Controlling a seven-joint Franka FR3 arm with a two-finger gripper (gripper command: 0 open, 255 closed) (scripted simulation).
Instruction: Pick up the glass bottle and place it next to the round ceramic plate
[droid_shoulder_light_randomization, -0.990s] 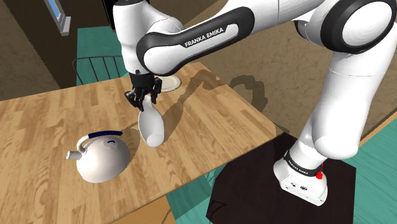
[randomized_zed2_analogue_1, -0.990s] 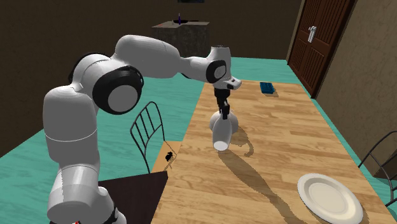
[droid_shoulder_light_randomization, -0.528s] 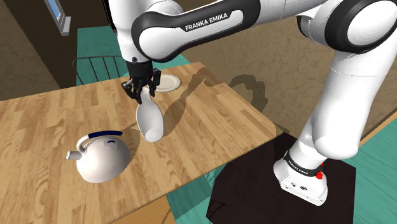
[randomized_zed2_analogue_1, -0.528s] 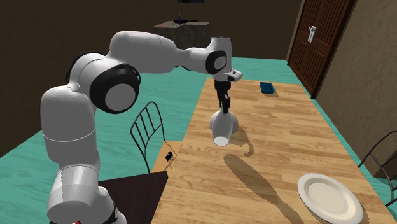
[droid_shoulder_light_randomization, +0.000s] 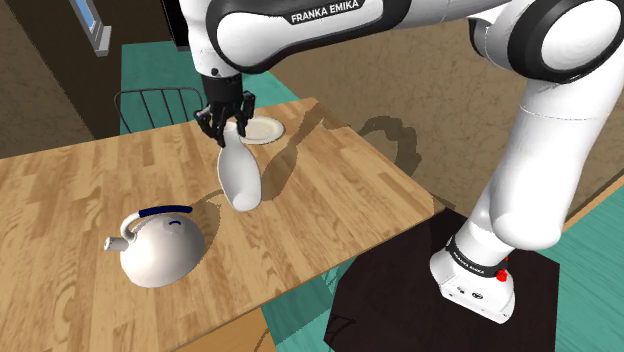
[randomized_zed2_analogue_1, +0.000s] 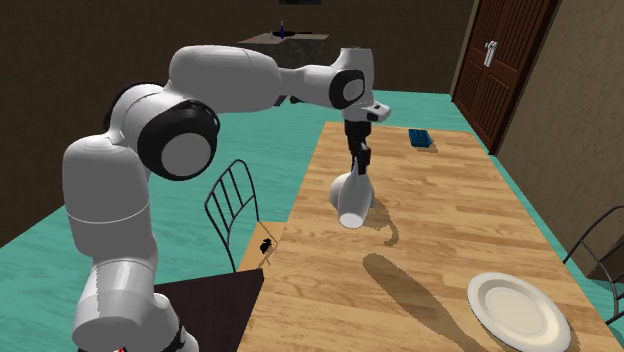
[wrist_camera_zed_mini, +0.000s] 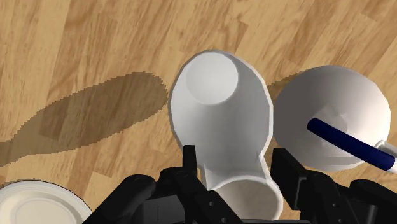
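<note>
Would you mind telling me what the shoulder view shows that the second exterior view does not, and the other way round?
Shoulder view, not the second exterior view: the lettering on the arm and the blue handle of the kettle. Second exterior view, not the shoulder view: the brown door, a small blue object on the table, and a cabinet beyond. Both: the gripper shut on the neck of the white bottle, which hangs above the wooden table, and the white plate.

White bottle (droid_shoulder_light_randomization: 240, 180); white kettle (droid_shoulder_light_randomization: 160, 252), blue handle (droid_shoulder_light_randomization: 164, 211); wood-grain table (droid_shoulder_light_randomization: 340, 200); teal floor (droid_shoulder_light_randomization: 150, 68).
</note>
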